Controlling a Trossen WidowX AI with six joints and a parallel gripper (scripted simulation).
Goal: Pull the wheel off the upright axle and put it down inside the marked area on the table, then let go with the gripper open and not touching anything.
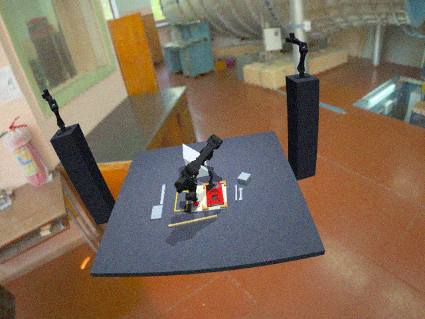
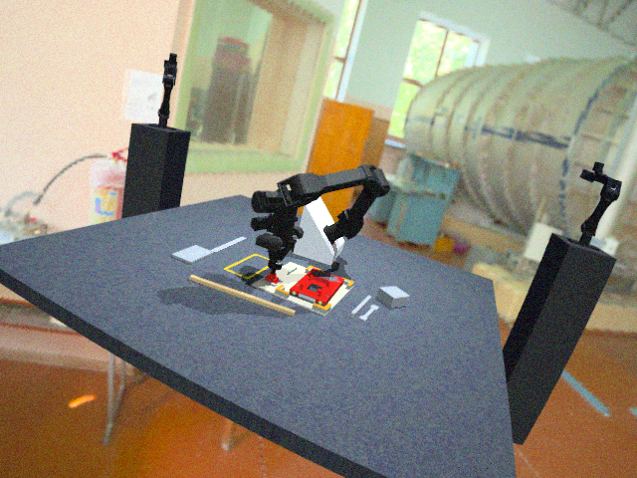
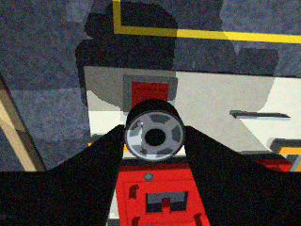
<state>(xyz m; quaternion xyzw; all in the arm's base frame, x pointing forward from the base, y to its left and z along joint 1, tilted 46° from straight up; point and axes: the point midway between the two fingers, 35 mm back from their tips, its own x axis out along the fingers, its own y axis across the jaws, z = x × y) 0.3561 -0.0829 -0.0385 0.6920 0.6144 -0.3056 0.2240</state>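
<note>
The wheel (image 3: 154,150), with a black tyre and grey spoked rim, is between my fingertips in the wrist view. My gripper (image 1: 189,206) (image 2: 275,266) (image 3: 154,131) is shut on it, low over the near left end of the white board (image 1: 200,192) (image 3: 212,94). A small red block (image 1: 196,203) (image 2: 272,278) (image 3: 150,90) in a grey surround shows partly behind the wheel. The upright axle cannot be made out; the wheel and fingers hide what lies under them. The marked area is a yellow outline (image 1: 176,201) (image 2: 240,261) (image 3: 188,34) on the table, just beyond the board's edge in the wrist view.
A red plate (image 1: 209,203) (image 3: 174,176) with a square hole lies on the board between orange corners. A wooden stick (image 1: 192,220) (image 2: 241,295) (image 3: 16,127) lies alongside. A white wedge (image 1: 188,154) (image 2: 314,231), a grey block (image 1: 244,177) (image 2: 392,296) and a flat grey plate (image 1: 156,212) (image 2: 191,253) stand around.
</note>
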